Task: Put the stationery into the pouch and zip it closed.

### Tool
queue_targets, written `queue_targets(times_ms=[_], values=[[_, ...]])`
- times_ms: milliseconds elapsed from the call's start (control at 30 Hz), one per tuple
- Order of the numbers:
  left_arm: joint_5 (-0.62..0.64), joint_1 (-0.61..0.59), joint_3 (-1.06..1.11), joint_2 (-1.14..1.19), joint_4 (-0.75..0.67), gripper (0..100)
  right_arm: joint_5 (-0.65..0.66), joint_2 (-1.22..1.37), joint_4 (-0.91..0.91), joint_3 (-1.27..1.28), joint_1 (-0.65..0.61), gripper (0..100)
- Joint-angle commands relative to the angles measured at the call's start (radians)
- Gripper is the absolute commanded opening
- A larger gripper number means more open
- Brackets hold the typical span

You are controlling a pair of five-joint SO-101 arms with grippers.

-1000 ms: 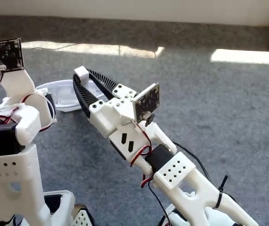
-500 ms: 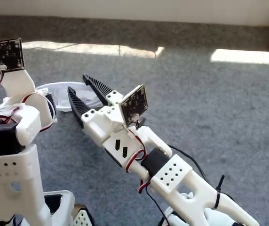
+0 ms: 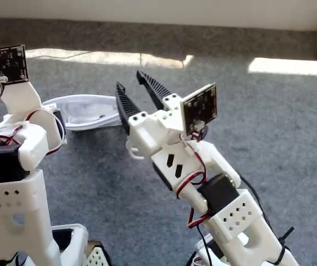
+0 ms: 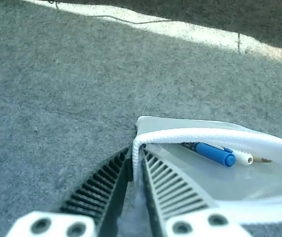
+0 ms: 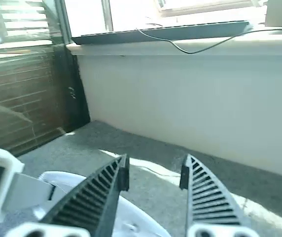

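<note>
High view: a clear, soft plastic pouch point(image 3: 83, 112) with a white zip rim lies flat on the rough grey carpet point(image 3: 269, 122), in the upper left of the frame.
Left wrist view: the pouch point(image 4: 220, 182) fills the lower right. Through its glossy skin a blue plastic pen point(image 4: 210, 153) shows, with a white-ended stick point(image 4: 243, 158) just beside it.
Left gripper point(image 4: 135, 159): its black ribbed fingers point(image 4: 99, 190) are pressed almost together, pinching the corner of the pouch's white rim.
Left arm point(image 3: 20, 149): white, blocky, upright at the left edge of the high view, next to the pouch.
Right gripper point(image 3: 129, 79): its tapered, saw-ribbed black fingers point(image 3: 124, 105) are spread wide with nothing between them. It is raised at frame centre, tips aimed up and left, just to the right of the pouch.
Right wrist view: the right gripper point(image 5: 156, 159) points at a pale wall, with the gap between its tips bare.
Change: a second ago the right fingertips met on a small white piece over the pouch. Half a second ago they had parted there. Now the gripper has lifted and swung right, off the pouch.
</note>
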Motion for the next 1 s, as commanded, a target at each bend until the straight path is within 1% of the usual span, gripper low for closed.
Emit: queue_targets(times_ms=[0,200,300,467,633,800,967], values=[[-0.003,-0.019,0.015,0.01,-0.008,1,-0.009,-0.031,0.15,-0.117,0.042,15.9],[-0.003,-0.019,0.015,0.01,-0.008,1,-0.009,-0.087,0.438,-0.136,0.047,15.9],[-0.003,-0.019,0.018,0.01,-0.02,1,-0.009,-0.148,0.487,-0.077,0.042,15.9],[-0.003,-0.019,0.018,0.01,-0.021,1,-0.009,-0.231,0.38,0.119,0.041,15.9],[-0.003,-0.019,0.018,0.01,-0.021,1,-0.003,-0.255,0.272,0.286,-0.035,15.9],[-0.003,-0.019,0.018,0.01,-0.021,1,-0.002,-0.216,0.114,0.366,-0.062,15.9],[-0.003,-0.019,0.018,0.01,-0.021,1,-0.002,-0.136,0.019,0.375,-0.062,15.9]])
